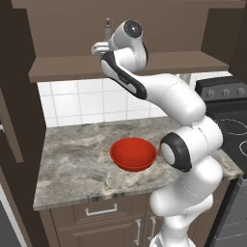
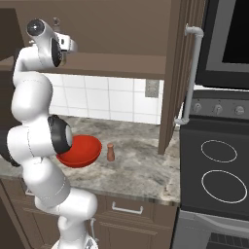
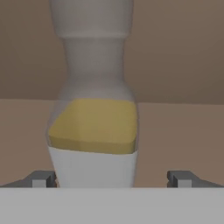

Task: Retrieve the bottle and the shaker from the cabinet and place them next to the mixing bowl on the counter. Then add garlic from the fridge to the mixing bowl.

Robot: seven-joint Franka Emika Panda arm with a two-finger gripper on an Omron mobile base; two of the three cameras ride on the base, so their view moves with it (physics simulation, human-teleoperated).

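Note:
A pale bottle (image 3: pixel 94 127) with a white label stands upright on the cabinet shelf (image 1: pixel 62 67). It sits between the fingertips (image 3: pixel 41 178) of my open gripper (image 3: pixel 111 179), which touch nothing. In the left base view the bottle's top (image 1: pixel 107 24) shows just above my hand, which is raised into the cabinet. The red mixing bowl (image 1: pixel 133 153) rests on the stone counter (image 1: pixel 72 159). In the right base view a small brown shaker (image 2: pixel 111 152) stands upright on the counter just right of the bowl (image 2: pixel 80 150).
An open cabinet door (image 2: pixel 177 73) with a long handle hangs right of the counter. Another open door (image 1: pixel 12 125) hangs at the left. A black stove (image 2: pixel 219 165) adjoins the counter's right end. Drawers (image 1: pixel 101 210) lie below the counter.

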